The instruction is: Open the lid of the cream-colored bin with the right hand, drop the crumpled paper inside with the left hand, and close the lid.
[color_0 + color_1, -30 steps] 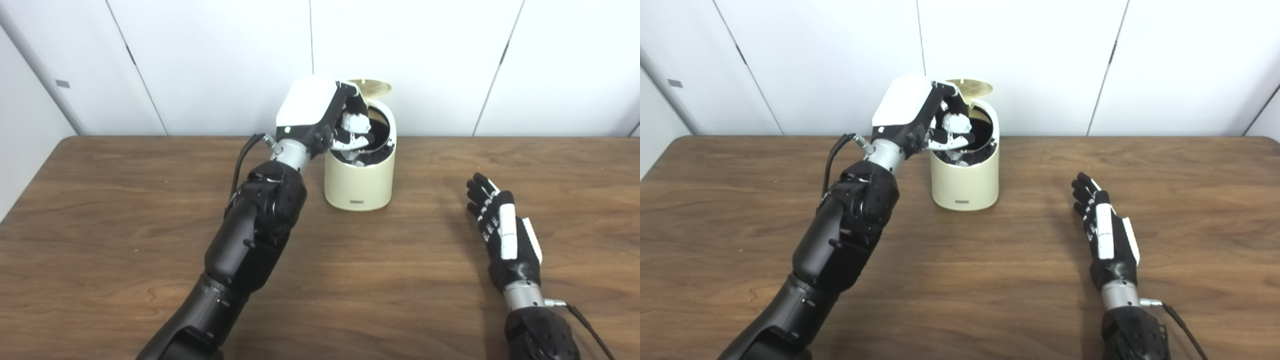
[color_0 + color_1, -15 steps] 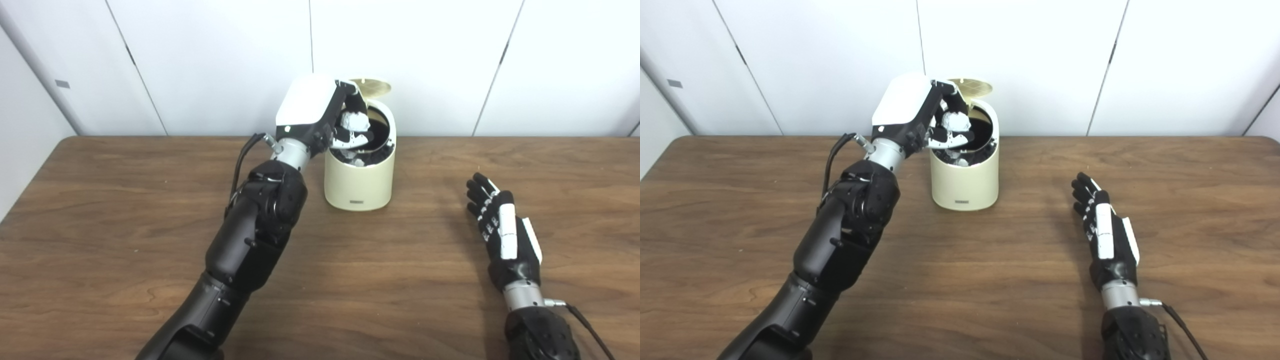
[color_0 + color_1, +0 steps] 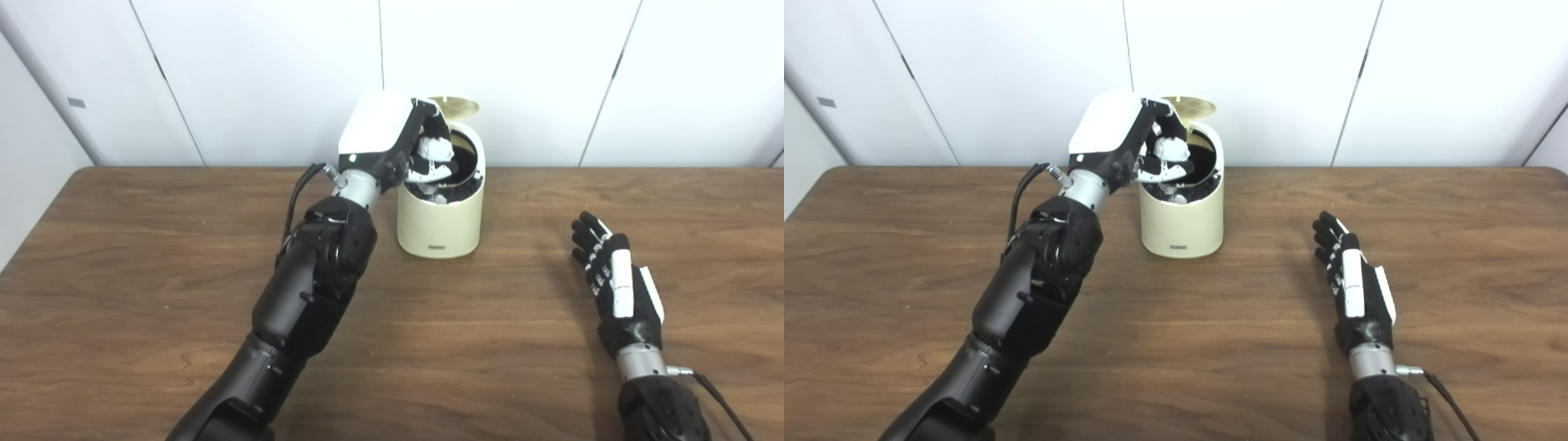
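The cream-colored bin [image 3: 438, 228] stands at the back of the wooden table [image 3: 153, 257], its round lid [image 3: 458, 106] tipped up open behind the rim. My left hand [image 3: 398, 144] hovers over the bin's mouth, shut on the white crumpled paper [image 3: 433, 149], which sits just above the dark opening. A shiny black liner shows inside the bin. My right hand [image 3: 615, 283] is held on edge over the table to the right of the bin, open, fingers stretched toward the wall, holding nothing.
White wall panels [image 3: 551, 73] rise right behind the bin. The table's left edge [image 3: 37, 233] runs close to a grey wall. Bare wood lies between the bin and my right hand.
Almost nothing: my left hand and the paper have lifted a hair over the bin's mouth. The right hand has stayed put.
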Robot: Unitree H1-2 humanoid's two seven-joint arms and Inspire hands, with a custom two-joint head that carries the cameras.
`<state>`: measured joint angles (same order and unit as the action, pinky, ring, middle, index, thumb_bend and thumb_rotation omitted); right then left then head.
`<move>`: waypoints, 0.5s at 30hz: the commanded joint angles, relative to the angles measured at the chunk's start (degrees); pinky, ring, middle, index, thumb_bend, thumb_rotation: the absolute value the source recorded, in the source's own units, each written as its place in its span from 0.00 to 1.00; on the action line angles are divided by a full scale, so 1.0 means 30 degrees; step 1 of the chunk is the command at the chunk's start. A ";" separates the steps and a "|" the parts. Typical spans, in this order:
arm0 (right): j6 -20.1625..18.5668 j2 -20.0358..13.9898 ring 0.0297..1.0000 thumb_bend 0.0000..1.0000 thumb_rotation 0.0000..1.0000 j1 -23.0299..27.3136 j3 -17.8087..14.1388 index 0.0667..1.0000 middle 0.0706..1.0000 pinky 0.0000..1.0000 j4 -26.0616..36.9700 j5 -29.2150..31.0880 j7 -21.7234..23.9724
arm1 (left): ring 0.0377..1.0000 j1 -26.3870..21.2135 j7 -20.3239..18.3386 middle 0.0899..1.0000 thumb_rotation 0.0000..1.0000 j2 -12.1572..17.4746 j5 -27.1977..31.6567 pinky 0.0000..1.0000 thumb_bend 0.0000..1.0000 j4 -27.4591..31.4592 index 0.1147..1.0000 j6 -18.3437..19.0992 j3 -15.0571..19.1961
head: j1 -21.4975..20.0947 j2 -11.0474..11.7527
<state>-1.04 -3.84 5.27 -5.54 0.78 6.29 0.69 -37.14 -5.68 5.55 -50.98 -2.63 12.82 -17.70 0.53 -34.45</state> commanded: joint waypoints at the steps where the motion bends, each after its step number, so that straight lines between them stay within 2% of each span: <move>1: 0.0315 0.0144 0.92 0.58 1.00 0.0223 0.0032 0.87 0.88 0.93 0.0087 0.0157 0.0072 | 0.41 -0.1156 0.0537 0.51 0.00 -0.0005 -0.0052 0.30 0.47 0.0195 0.42 -0.0103 0.0065 | 0.0003 -0.0014; 15: 0.0326 0.0139 0.92 0.58 1.00 0.0224 0.0037 0.87 0.88 0.93 0.0082 0.0176 0.0070 | 0.41 -0.1158 0.0537 0.51 0.00 -0.0006 -0.0051 0.30 0.47 0.0186 0.42 -0.0101 0.0065 | 0.0003 -0.0014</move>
<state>-1.03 -3.84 5.27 -5.54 0.77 6.41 0.70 -37.14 -5.68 5.56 -50.98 -2.77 12.83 -17.70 0.53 -34.45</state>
